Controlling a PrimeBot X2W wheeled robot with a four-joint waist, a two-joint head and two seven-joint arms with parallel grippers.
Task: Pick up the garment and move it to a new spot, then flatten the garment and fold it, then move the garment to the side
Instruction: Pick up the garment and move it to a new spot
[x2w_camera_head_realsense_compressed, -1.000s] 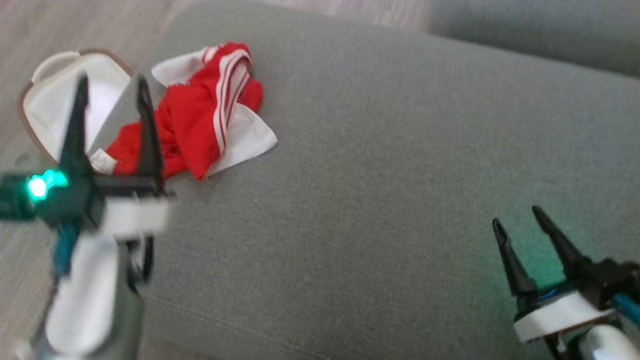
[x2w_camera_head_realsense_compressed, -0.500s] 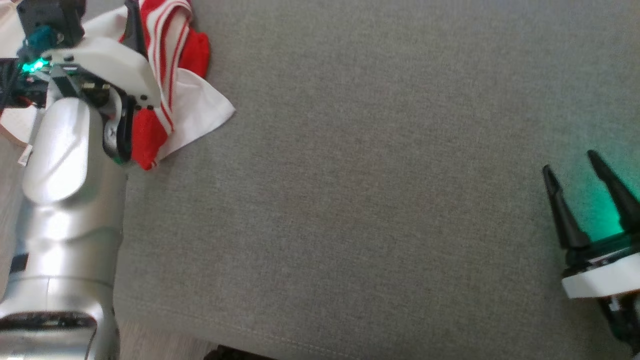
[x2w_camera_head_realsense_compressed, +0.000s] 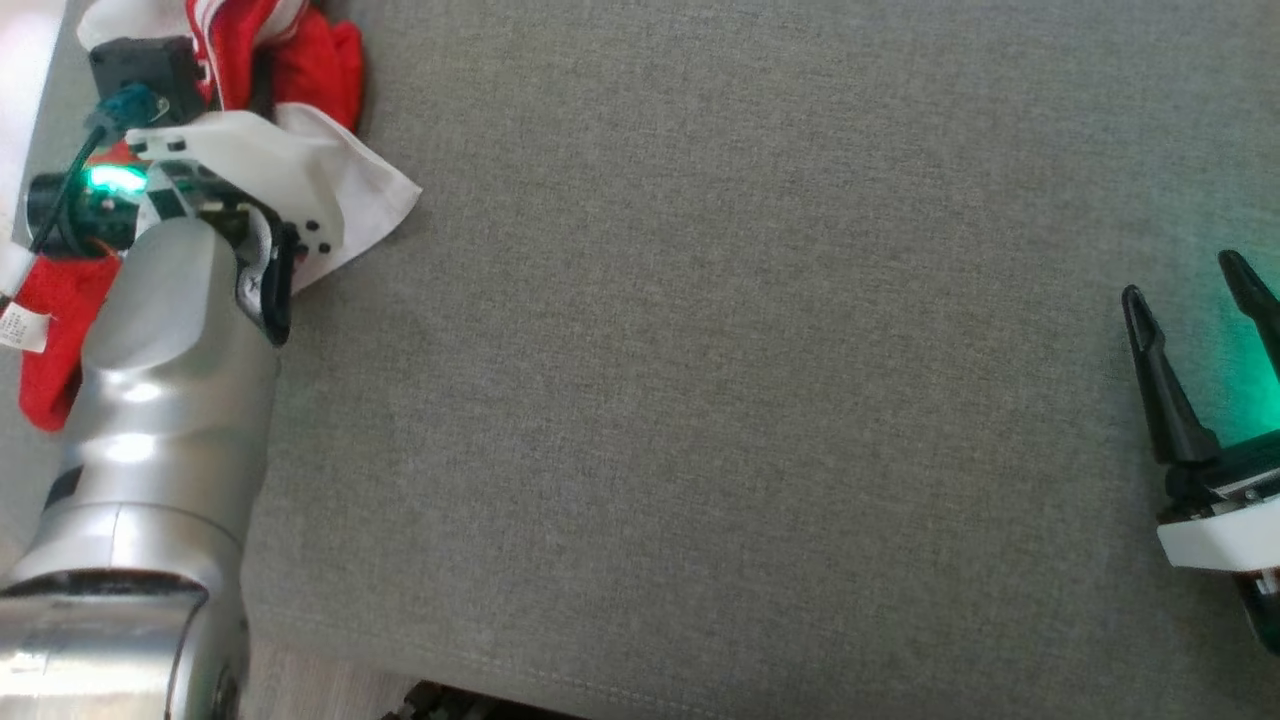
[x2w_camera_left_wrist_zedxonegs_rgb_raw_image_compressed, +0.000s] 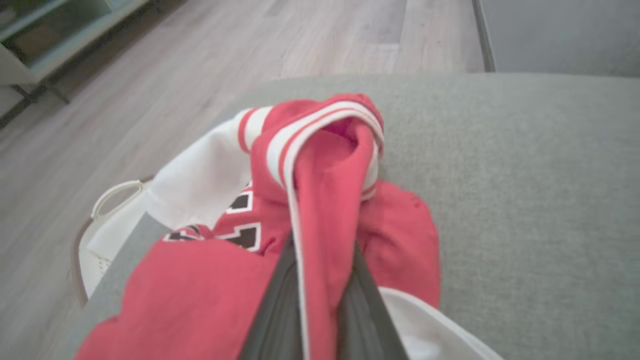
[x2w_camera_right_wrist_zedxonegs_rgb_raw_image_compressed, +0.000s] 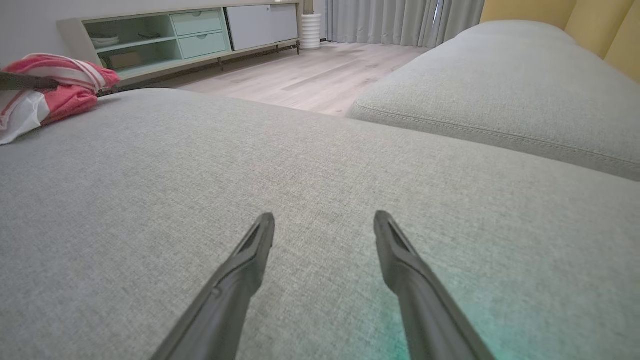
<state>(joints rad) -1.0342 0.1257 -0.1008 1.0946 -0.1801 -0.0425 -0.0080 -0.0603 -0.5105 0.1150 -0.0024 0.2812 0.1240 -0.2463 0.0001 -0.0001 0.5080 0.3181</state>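
The garment (x2w_camera_left_wrist_zedxonegs_rgb_raw_image_compressed: 320, 200) is a crumpled red and white jersey with striped trim, lying at the left corner of a grey cushion (x2w_camera_head_realsense_compressed: 750, 350). In the left wrist view my left gripper (x2w_camera_left_wrist_zedxonegs_rgb_raw_image_compressed: 320, 250) is shut on a raised red fold of it, which is pinched between the two dark fingers. In the head view the garment (x2w_camera_head_realsense_compressed: 300, 50) lies at the top left, partly hidden under my left wrist (x2w_camera_head_realsense_compressed: 150, 75). My right gripper (x2w_camera_head_realsense_compressed: 1180, 278) hovers open at the far right, well away from the garment (x2w_camera_right_wrist_zedxonegs_rgb_raw_image_compressed: 55, 85), with nothing between its fingers (x2w_camera_right_wrist_zedxonegs_rgb_raw_image_compressed: 250, 260).
A white basket (x2w_camera_left_wrist_zedxonegs_rgb_raw_image_compressed: 100, 235) stands on the wooden floor just past the cushion's left corner. A second grey cushion (x2w_camera_right_wrist_zedxonegs_rgb_raw_image_compressed: 500, 75) lies beyond the right gripper. A low green cabinet (x2w_camera_right_wrist_zedxonegs_rgb_raw_image_compressed: 175, 35) stands against the far wall.
The head camera has tilted, shifting the whole picture. My left gripper has reached forward into the garment and shut on a fold. The right gripper stays open.
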